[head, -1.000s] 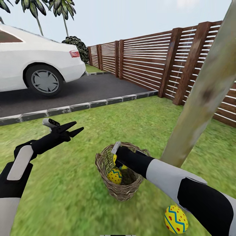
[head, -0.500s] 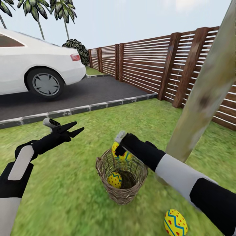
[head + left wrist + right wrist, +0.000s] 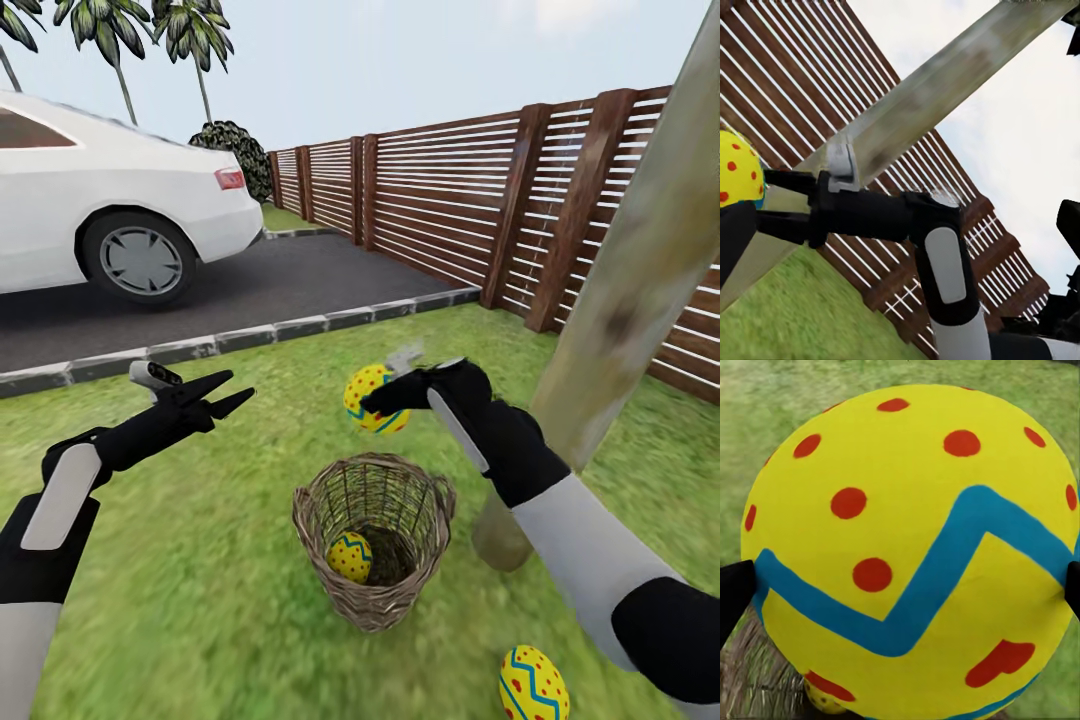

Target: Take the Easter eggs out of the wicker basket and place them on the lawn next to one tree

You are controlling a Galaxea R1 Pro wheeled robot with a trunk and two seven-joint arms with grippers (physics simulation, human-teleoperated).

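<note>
The right claw [image 3: 385, 397] is pinching one egg [image 3: 372, 398] in the air above the basket [image 3: 372, 540]. The tree [image 3: 620, 310] stands just to its right, so the right arm is nearer. The left claw [image 3: 232, 390] is open and empty.

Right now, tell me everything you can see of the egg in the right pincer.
The held egg is yellow with red dots and a blue zigzag band, smooth and matte. The right pincer is shut on it, a dark finger pressing each side, and holds it in the air above the wicker basket, near the tree. Nothing else touches it. It looks whole.
</note>
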